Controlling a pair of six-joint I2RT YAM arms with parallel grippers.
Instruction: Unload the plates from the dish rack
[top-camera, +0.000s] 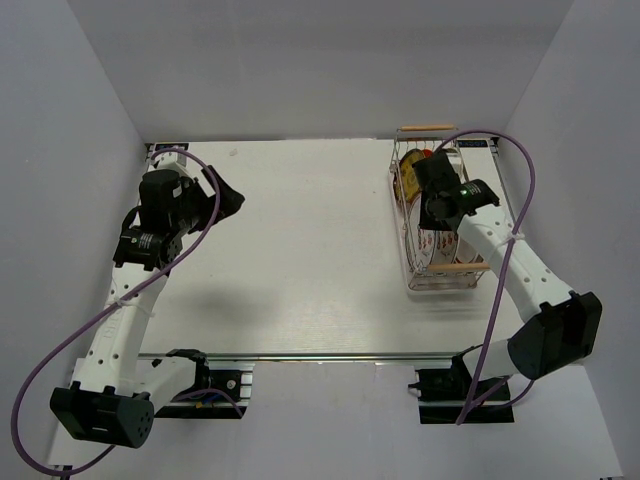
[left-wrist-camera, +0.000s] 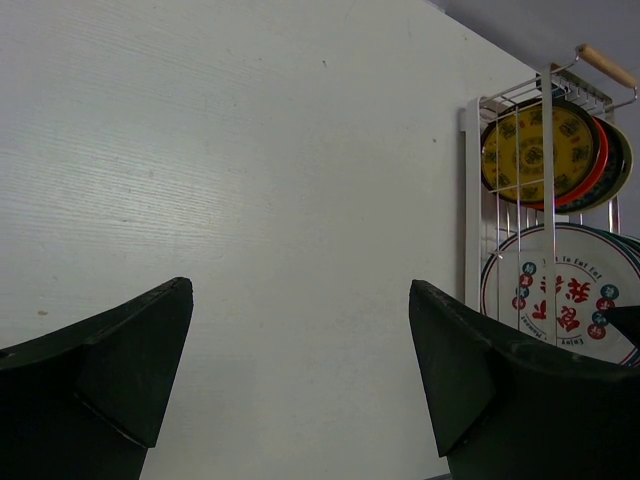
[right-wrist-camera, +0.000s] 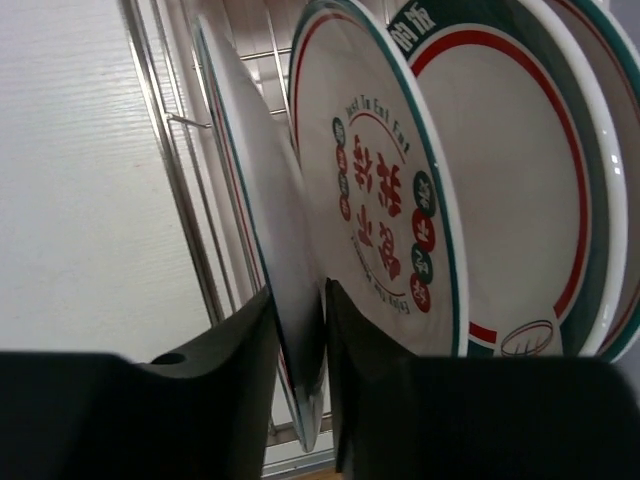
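The silver wire dish rack (top-camera: 412, 255) with wooden handles stands at the right of the table. Several plates stand on edge in it. My right gripper (right-wrist-camera: 300, 330) is inside the rack, shut on the rim of the outermost white plate (right-wrist-camera: 255, 190). Behind it stand a white plate with red motifs (right-wrist-camera: 385, 190) and a red-and-green-ringed one (right-wrist-camera: 520, 170). A tan-yellow plate (left-wrist-camera: 528, 150) and an orange-red one (left-wrist-camera: 597, 160) stand at the far end. My left gripper (left-wrist-camera: 300, 380) is open and empty over bare table, far left of the rack (left-wrist-camera: 470, 200).
White walls enclose the table (top-camera: 300, 230) on the left, back and right. The rack sits close to the right wall. A metal rail (top-camera: 310, 355) runs along the near edge between the arm bases.
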